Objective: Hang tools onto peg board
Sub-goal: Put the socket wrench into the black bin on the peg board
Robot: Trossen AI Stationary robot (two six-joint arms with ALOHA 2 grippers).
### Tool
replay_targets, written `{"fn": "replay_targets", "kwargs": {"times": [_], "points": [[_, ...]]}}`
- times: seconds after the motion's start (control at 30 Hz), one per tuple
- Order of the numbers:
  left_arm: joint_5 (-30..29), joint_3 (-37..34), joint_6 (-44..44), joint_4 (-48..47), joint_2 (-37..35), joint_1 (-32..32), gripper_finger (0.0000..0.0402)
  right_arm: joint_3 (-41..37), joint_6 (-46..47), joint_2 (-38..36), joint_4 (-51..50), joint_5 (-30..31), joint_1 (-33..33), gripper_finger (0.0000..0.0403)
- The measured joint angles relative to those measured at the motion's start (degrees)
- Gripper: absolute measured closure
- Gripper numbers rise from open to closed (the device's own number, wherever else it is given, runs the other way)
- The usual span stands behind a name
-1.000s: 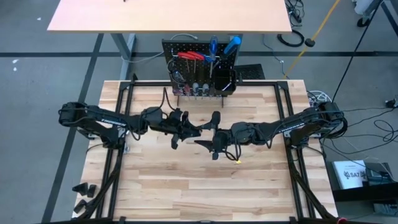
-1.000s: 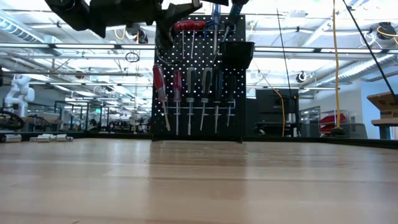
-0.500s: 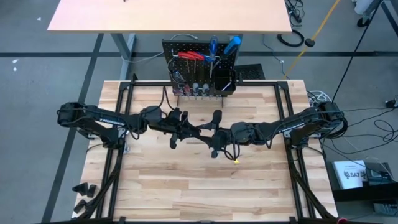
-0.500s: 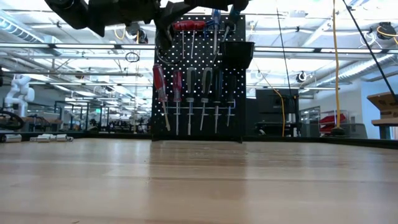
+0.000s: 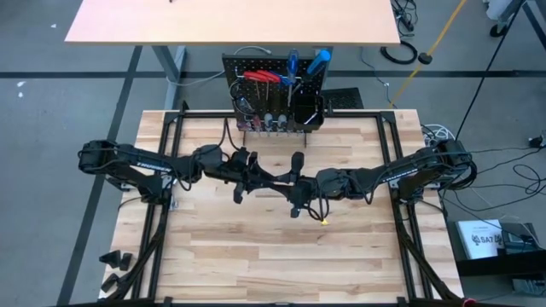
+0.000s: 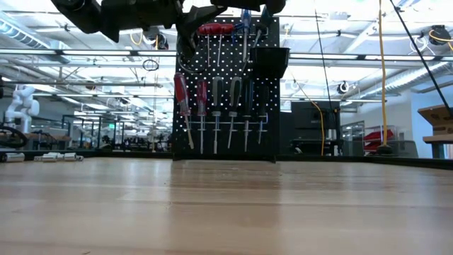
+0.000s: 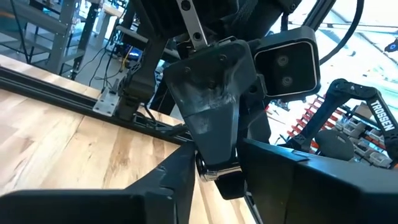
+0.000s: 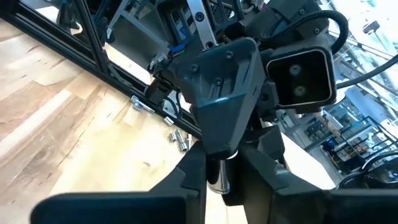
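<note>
Count of what I see on my table.
My two arms; one peg board (image 6: pixel 226 92) carrying six screwdrivers in its lower row, two red-handled hex keys (image 6: pixel 214 30), one black bin (image 6: pixel 270 62).

Pale wood-plank table (image 5: pixel 256 247), matt; peg board (image 6: pixel 226 92) perforated black metal.

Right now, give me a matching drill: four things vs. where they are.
Things:
1. peg board
2. bin
3. blue screwdrivers
4. left gripper

Places:
A. mid-table, tip to tip with the right gripper
B. upright at the table's far edge
C. at the board's top, above the bin
D. mounted on the board, on the right arm's side

Pairs: 1-B, 2-D, 3-C, 4-A
</note>
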Motion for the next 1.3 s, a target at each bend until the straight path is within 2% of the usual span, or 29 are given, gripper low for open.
{"fn": "replay_targets", "kwargs": {"times": [0.17,0.33,0.4,0.57,0.67,0.73,0.93,1.03,1.17,1.23,1.3], "points": [[0.3,0.0,0.3,-0.8,-0.1,1.3,0.0254,0.0,0.4,0.0,-0.3,0.6,-0.1,0.0350],[4.7,0.0,1.7,-6.1,-1.8,4.5,0.0252,0.0,0.3,0.0,-0.7,1.9,-0.1,0.0350],[5.1,0.0,1.8,-9.2,-2.9,5.9,0.0251,-0.1,-0.9,0.1,-0.9,6.1,0.3,0.0350],[4.6,-0.2,6.0,-20.8,-6.6,7.3,0.0251,0.0,-7.2,-0.2,-0.1,23.7,1.5,0.0350],[1.3,-0.2,7.7,-26.0,-9.1,7.5,0.0251,0.0,-5.6,-1.6,-2.1,28.5,1.0,0.0350],[-2.6,-0.2,7.6,-29.0,-10.0,7.5,0.0251,0.0,-1.6,-4.1,-4.3,28.0,-0.2,0.0350],[-12.8,-0.1,8.3,-34.3,-14.4,5.6,0.0251,0.0,9.9,-12.2,-10.2,21.1,-8.0,0.0350],[-20.3,-0.1,10.5,-35.2,-17.6,3.6,0.0252,0.0,16.1,-15.4,-13.4,20.4,-12.8,0.0350],[-30.5,-0.1,16.8,-35.9,-20.1,0.9,0.0252,0.0,25.6,-16.7,-17.5,10.5,-18.8,0.0350],[-32.0,-0.1,19.0,-35.8,-20.6,-0.2,0.0252,0.0,28.8,-16.5,-18.7,5.5,-21.2,0.0350],[-32.2,-0.1,21.0,-35.7,-20.7,-1.0,0.0252,0.0,29.9,-15.7,-19.1,3.0,-22.8,0.0350]]}}
